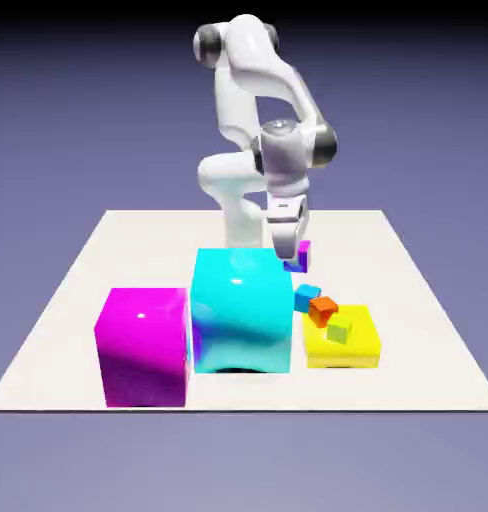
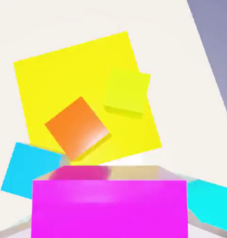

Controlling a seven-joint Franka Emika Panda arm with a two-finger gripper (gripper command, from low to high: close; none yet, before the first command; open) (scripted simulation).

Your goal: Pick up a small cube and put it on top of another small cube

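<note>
My gripper (image 1: 291, 258) hangs above the table behind the big cyan block and is shut on the small cube (image 1: 303, 254), a tiny magenta-purple one. In the hand view this cube (image 2: 109, 209) fills the bottom and hides the fingertips. Below and ahead of it lie other small cubes: an orange one (image 2: 78, 126) tilted on the edge of a flat yellow block (image 2: 50, 83), a lime one (image 2: 127, 93) on the same block, and a blue one (image 2: 29, 169) on the table beside it. The exterior view shows the blue (image 1: 307, 296), orange (image 1: 323, 309) and lime (image 1: 338, 329) cubes.
A large cyan block (image 1: 241, 310) and a large magenta block (image 1: 143, 345) stand side by side near the front of the white table (image 1: 88, 260). The flat yellow block (image 1: 356, 345) lies at the exterior view's right of the cyan one.
</note>
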